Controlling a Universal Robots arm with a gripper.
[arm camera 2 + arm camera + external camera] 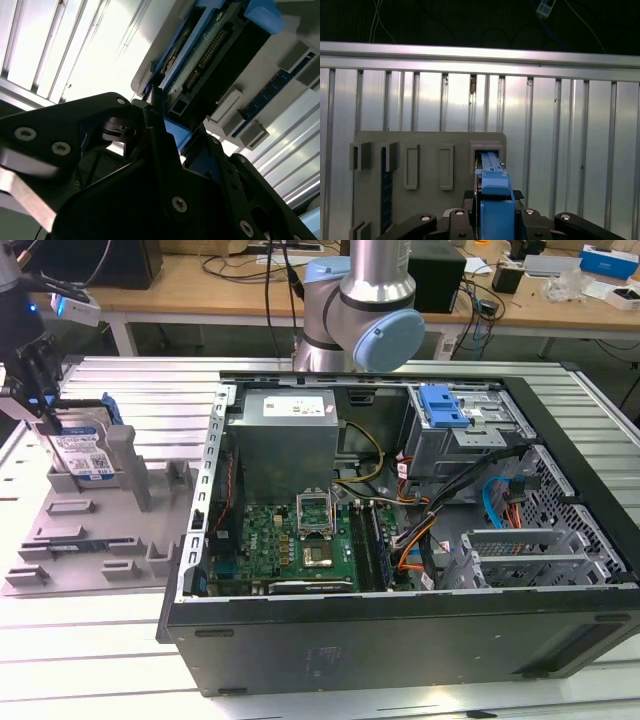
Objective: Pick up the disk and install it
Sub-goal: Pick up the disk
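Currently, jaws clenched on the blue-framed disk, which stands upright in the grey holder beneath them.

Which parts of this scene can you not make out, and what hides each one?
Exterior view: the bottom edge of the disk, sunk in the grey holder; its upper corner, behind the gripper.
Exterior view: the upper part of the arm, cut off by the top edge.
Exterior view: the near edge of the motherboard, behind the case wall.
First wrist view: the disk's label, since it shows edge-on.
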